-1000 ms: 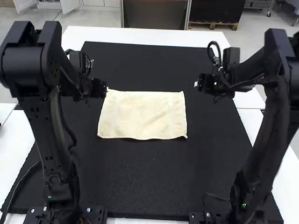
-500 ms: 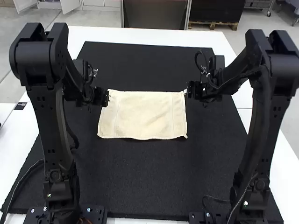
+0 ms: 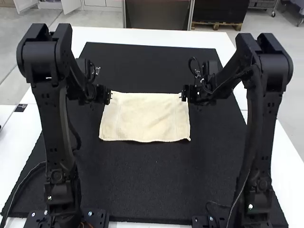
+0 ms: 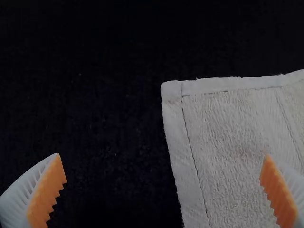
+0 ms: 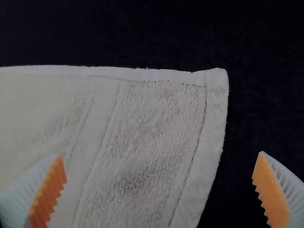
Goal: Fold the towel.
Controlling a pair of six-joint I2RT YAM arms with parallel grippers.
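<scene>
A cream towel (image 3: 145, 118) lies spread as a rectangle on the black mat. My left gripper (image 3: 110, 97) is at its far left corner, and my right gripper (image 3: 183, 95) is at the far right corner. In the left wrist view my left gripper (image 4: 164, 190) stands open, its fingers wide apart over the side hem and corner of the towel (image 4: 228, 142). The right wrist view has my right gripper (image 5: 159, 187), also open, with the towel's corner and side edge (image 5: 142, 137) between and beyond its fingers. Neither gripper holds cloth.
The black mat (image 3: 142, 185) extends around the towel, with the white table (image 3: 152, 36) beyond its edges. Both arms stand at the mat's near side, one on each side. A thin cable (image 3: 23, 183) curves beside the left arm's base.
My right gripper has moved left, from beside the towel to its far right corner. The left gripper has shifted only slightly. The towel lies as before.
</scene>
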